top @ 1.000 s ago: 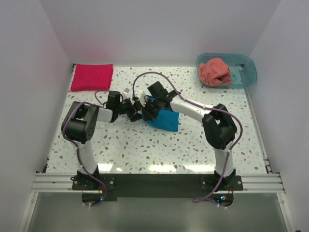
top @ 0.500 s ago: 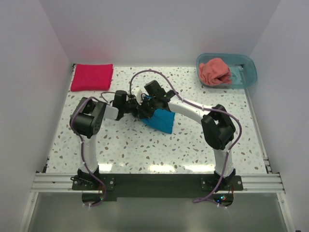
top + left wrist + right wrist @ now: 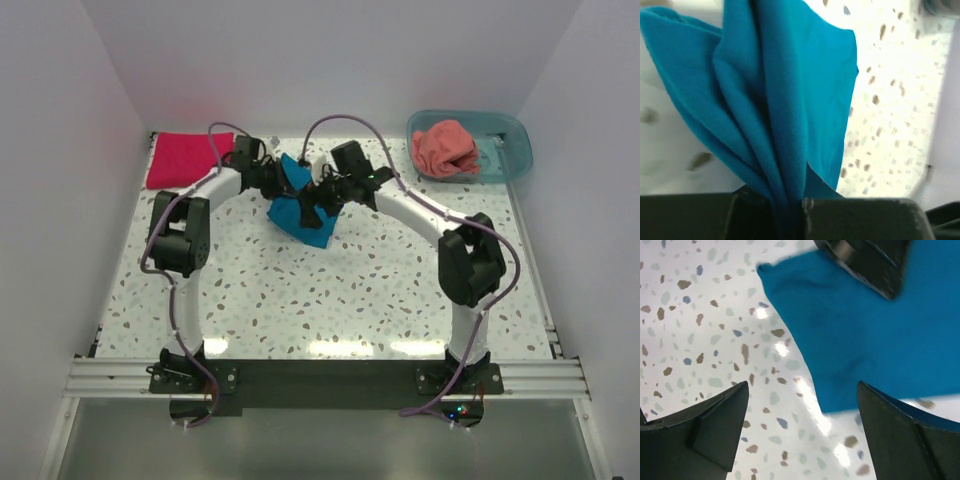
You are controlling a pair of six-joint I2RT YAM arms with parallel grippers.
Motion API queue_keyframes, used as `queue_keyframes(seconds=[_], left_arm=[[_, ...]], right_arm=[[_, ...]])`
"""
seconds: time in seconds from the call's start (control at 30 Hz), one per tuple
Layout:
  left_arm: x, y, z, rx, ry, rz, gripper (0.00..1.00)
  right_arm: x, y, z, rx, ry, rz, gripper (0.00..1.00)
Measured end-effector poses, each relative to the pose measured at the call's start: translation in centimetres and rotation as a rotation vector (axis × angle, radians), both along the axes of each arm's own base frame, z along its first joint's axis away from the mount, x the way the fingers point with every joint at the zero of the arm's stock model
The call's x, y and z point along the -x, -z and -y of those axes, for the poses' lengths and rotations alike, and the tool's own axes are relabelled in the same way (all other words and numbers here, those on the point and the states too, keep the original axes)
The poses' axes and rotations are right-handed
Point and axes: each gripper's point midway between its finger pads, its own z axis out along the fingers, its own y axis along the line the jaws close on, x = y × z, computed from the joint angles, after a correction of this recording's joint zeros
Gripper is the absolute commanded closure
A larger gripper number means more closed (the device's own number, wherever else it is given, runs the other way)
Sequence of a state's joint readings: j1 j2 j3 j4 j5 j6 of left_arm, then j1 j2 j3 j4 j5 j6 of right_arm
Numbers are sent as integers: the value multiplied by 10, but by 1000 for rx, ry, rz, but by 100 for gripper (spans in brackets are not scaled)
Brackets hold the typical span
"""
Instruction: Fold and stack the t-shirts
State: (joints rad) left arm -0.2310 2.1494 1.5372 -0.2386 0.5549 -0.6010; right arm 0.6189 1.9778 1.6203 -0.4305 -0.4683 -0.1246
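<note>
At the near edge of the speckled white table (image 3: 300,300), well on the near side of the teal-blue shirt (image 3: 300,208), stand the bases of two robot arms. Both arms reach away from the viewer and bend inward, so they meet at that shirt from either side.

The teal-blue shirt sits past the middle of the table, drawn up into a rough wedge with its point toward the near side. The left gripper (image 3: 272,180) is at the shirt's far left edge. In the left wrist view, this gripper (image 3: 790,215) is clamped narrow on a gathered bunch of the teal-blue shirt (image 3: 775,110), and the cloth fans away from the pinch in long folds.

The right gripper (image 3: 318,200) is over the shirt's right side. In the right wrist view, its fingers (image 3: 710,430) stand wide apart, holding nothing (the teal-blue shirt (image 3: 865,340) shows beyond the gap, not between the tips). Whether the shirt's lower edge rests on the table cannot be told.

Farther back and to the left of the teal-blue shirt, a crimson shirt (image 3: 190,160) lies folded flat in a neat rectangle at the table's back edge. Farther back and to the right of it, a see-through teal tub (image 3: 505,150) holds a crumpled salmon shirt (image 3: 445,148).
</note>
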Motion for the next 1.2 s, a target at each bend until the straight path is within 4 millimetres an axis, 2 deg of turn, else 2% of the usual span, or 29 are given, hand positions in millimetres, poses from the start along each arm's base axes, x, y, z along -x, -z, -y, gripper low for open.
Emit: queue_keyframes(seconds=[0.13, 0.23, 0.37, 0.53, 0.8, 1.03, 1.2], left_arm=[[-38, -18, -30, -126, 62, 114, 100], [-63, -26, -53, -214, 102, 190, 100], [-85, -33, -83, -312, 148, 265, 100], [-98, -44, -116, -427, 212, 361, 95], [-104, -49, -135, -506, 263, 431, 100], [-111, -80, -159, -522, 211, 488, 100], [-116, -104, -164, -530, 185, 541, 100]], right_arm=[[-23, -33, 42, -15, 93, 56, 3], [-32, -53, 67, -12, 140, 110, 2], [-32, -59, 84, 12, 158, 139, 1], [-25, -44, 93, 60, 155, 114, 1], [-24, -39, 98, 83, 157, 110, 1], [-25, -39, 99, 88, 157, 114, 1], [-24, -38, 99, 91, 153, 113, 1]])
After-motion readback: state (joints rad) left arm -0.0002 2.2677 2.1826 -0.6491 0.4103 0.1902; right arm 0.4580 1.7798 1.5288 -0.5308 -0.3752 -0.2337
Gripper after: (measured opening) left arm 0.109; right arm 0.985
